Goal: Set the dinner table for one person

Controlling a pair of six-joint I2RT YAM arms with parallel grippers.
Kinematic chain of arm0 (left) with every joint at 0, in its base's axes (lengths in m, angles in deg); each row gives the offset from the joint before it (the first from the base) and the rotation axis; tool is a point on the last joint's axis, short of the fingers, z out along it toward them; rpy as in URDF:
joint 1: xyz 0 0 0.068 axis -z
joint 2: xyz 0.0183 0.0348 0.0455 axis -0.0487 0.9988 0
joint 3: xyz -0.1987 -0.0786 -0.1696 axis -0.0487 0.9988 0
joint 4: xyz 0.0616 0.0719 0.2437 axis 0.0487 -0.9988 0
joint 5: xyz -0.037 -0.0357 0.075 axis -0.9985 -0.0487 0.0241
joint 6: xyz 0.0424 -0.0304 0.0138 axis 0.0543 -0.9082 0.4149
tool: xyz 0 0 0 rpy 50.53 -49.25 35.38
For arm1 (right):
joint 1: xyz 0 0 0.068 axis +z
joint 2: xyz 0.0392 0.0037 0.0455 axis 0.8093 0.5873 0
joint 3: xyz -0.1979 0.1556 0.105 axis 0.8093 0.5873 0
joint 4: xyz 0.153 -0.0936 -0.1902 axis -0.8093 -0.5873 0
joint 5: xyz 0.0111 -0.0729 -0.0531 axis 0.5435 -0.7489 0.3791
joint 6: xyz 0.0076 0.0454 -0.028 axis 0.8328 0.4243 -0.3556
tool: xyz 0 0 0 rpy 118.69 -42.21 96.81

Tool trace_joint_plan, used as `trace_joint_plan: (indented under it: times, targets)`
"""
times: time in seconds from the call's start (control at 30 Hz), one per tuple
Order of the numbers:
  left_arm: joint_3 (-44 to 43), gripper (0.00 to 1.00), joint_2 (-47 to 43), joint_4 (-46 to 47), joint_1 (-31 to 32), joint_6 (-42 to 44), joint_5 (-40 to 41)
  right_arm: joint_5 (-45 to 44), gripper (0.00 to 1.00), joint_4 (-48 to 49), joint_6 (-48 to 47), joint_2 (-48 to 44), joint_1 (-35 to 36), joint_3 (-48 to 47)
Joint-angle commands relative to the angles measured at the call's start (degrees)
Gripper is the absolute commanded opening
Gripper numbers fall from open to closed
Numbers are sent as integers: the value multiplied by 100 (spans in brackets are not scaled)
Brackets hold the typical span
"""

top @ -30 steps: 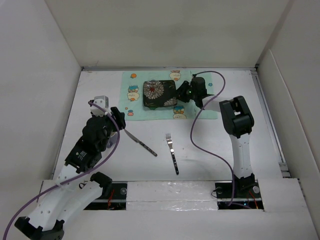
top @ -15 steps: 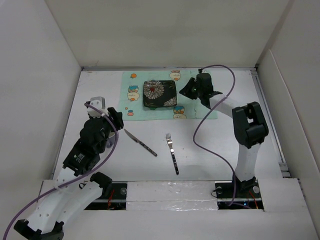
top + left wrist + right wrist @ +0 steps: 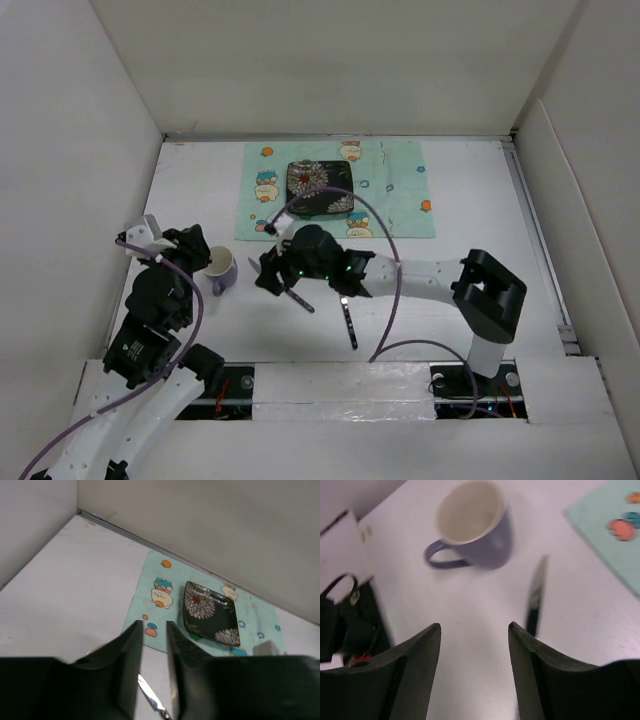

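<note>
Left: left gripper drawn back toward the near-left corner within the last half second. Fingers narrowly parted, nothing between them.

Purple mug now exposed where that gripper stood a moment ago. Upright on the bare tabletop, just left of the knife.

Centre: right gripper swung across from the far edge of the cloth to a low position over the knife. Spread wide and empty, with the blade showing just beside one finger in the wrist view.

Fork unmoved, right of the knife and apart from it. Plate unmoved on the cloth at the far middle.

Assessment: mug delivery judged still to come. Mug judged the next item to be taken up. Setting unfinished, since mug, knife and fork lie on the white tabletop well short of the plate.
</note>
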Motion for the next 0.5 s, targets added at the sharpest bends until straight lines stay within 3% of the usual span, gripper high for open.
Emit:
trace_joint_plan:
  times: [0.0,0.1,0.2,0.47]
  targets:
    - [86,29,-200,103,-27,-210,532,-908,66,100,-332,272,392,-506]
    - [138,40,-375,217,-27,-175,514,-1462,80,-154,-139,711,690,-1085]
    - [112,42,-393,217,-27,-183,339,-2076,99,-444,-59,1307,997,-1761]
    - [112,44,-639,252,-27,-210,84,-3346,100,-1041,414,2346,1325,-3028]
